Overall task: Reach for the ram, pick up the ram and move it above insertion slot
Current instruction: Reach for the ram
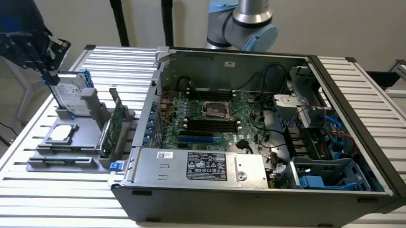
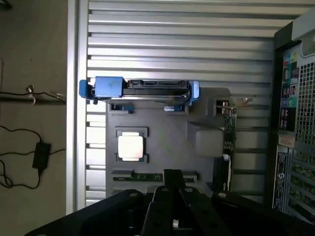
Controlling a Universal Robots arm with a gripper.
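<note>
Ram (image 2: 155,176): one, a long thin green stick with small dark chips, seated in an edge slot of the grey holder (image 2: 167,132) on the bench (image 2: 172,44). Hand (image 2: 174,172): one, fingertips drawn together on nothing, above the holder and clear of the ram. Hard drive (image 2: 147,88), blue-railed: one. Expansion card (image 2: 227,142): one. Silver processor (image 2: 131,146): one. Open computer case (image 1: 254,190): one, beside the holder.
</note>
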